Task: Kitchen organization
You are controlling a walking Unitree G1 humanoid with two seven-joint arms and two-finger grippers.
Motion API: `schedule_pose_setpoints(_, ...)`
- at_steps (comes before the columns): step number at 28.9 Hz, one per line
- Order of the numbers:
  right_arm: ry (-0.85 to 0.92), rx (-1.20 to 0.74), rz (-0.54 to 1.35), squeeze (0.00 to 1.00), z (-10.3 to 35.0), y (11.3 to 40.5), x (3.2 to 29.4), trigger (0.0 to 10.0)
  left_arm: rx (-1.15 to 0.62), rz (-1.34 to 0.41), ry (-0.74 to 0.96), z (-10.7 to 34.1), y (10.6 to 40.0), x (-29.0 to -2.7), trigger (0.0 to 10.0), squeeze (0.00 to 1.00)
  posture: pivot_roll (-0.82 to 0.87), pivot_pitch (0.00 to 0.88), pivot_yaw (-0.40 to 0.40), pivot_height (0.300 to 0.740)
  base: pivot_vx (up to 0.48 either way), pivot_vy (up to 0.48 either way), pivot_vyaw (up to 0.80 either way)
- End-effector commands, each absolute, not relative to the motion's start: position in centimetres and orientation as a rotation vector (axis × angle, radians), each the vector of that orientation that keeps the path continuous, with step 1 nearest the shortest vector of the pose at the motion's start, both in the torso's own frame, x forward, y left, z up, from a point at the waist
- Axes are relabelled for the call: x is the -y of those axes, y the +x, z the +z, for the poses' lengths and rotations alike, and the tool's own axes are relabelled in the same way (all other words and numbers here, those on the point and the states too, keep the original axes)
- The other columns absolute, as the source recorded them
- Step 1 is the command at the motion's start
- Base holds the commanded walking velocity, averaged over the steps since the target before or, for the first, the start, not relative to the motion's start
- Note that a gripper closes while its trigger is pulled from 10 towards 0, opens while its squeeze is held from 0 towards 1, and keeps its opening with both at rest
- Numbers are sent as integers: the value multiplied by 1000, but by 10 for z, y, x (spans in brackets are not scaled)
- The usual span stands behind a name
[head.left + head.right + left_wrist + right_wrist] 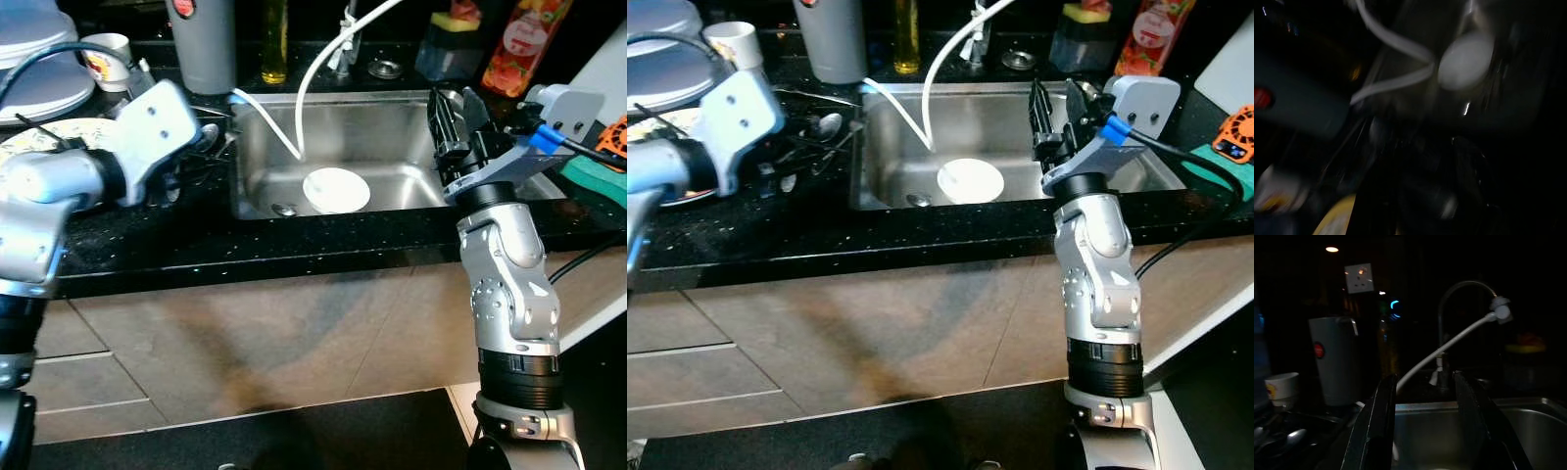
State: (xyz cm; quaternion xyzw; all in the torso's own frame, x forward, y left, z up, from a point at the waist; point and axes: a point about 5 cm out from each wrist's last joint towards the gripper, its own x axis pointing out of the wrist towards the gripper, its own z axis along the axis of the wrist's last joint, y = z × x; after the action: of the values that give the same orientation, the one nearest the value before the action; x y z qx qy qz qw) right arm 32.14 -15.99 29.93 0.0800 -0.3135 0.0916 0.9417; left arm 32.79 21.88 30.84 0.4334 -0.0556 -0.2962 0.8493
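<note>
- The right gripper [453,127] stands in the right middle of the left eye frame, over the right end of the sink [392,122]. Its two black fingers [1376,431] are spread with a clear gap between them and carry nothing.
- In its wrist view those fingers point across the basin toward the curved tap [1462,289] and the white hose [1444,350].
- The left gripper [201,147] sits at the left middle of the frame, over the dark counter [147,245] just left of the sink; its wrist housing hides the fingers and its own view is blurred, so I cannot tell whether they are spread or closed.
- Beneath it lies loose cutlery, a spoon [826,123] among it.
- The white plate [336,190] lies flat on the sink floor, centre of the frame, apart from both grippers, with the drain [284,209] to its left.
- At upper left are stacked plates [39,73] and a cup [108,59]; a grey canister [204,44] stands behind the sink.
- Judgement: this looks like an approach step, nothing gripped yet.
- The next move probably calls for the left gripper to move left, over the plate on the counter, while the right one stays about where it is.
</note>
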Motion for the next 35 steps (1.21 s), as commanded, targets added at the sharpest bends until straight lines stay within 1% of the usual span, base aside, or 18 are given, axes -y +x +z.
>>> schedule_pose_setpoints(1,167,640,196,0,299,323,157,10000,33,-575,1037,304,327,-233,10000,0,177,124,-31,740,0,0,0)
schedule_pose_setpoints(2,167,640,196,0,299,323,157,10000,33,-575,1037,304,327,-233,10000,0,177,124,-31,740,0,0,0)
schedule_pose_setpoints(3,166,636,200,0,298,323,156,10000,-2,-527,1076,305,329,-241,10000,0,174,120,-27,740,0,0,0)
schedule_pose_setpoints(5,176,622,200,0,294,322,157,10000,-76,-363,1128,309,335,-262,10000,0,176,116,-23,740,0,0,0)
schedule_pose_setpoints(6,176,622,200,0,294,322,157,10000,-76,-363,1128,309,335,-262,10000,0,176,116,-23,740,0,0,0)
schedule_pose_setpoints(9,187,614,194,0,290,323,158,10000,-139,-134,1076,310,346,-289,10000,0,174,109,-20,740,0,0,0)
schedule_pose_setpoints(10,188,614,194,0,290,323,157,10000,-174,-80,1123,305,348,-297,10000,0,170,105,-20,740,0,0,0)
schedule_pose_setpoints(11,188,614,194,0,290,323,157,10000,-174,-80,1123,305,348,-297,10000,0,170,105,-20,740,0,0,0)
schedule_pose_setpoints(13,190,617,193,0,290,323,157,10000,-242,-29,1270,293,347,-310,10000,0,170,100,-21,740,0,0,0)
schedule_pose_setpoints(14,190,617,193,0,290,323,157,10000,-242,-29,1270,293,347,-310,10000,0,170,100,-21,740,0,0,0)
schedule_pose_setpoints(15,190,618,193,0,290,324,157,10000,-264,-18,1328,290,346,-314,10000,0,171,98,-23,740,0,0,0)
schedule_pose_setpoints(17,191,618,193,0,290,324,157,10000,-278,-10,1362,289,347,-317,10000,0,176,94,-25,740,0,0,0)
schedule_pose_setpoints(19,191,618,193,0,290,324,157,10000,-278,-10,1362,289,347,-317,10000,0,176,94,-25,740,0,0,0)
schedule_pose_setpoints(20,193,617,193,0,289,325,157,10000,-287,-2,1403,289,349,-320,10000,0,179,86,-27,740,0,0,0)
schedule_pose_setpoints(24,201,622,200,0,291,326,155,10000,-298,-37,1517,296,359,-317,10000,0,179,92,-21,740,0,0,0)
schedule_pose_setpoints(26,201,622,200,0,291,326,155,10000,-298,-37,1517,296,359,-317,10000,0,179,92,-21,740,0,0,0)
schedule_pose_setpoints(30,207,616,195,0,288,325,156,10000,-355,-126,1629,290,369,-315,10000,0,178,97,-16,740,0,0,0)
schedule_pose_setpoints(35,209,616,193,0,288,324,156,10000,-356,-182,1662,280,377,-307,10000,0,170,102,-11,740,0,0,0)
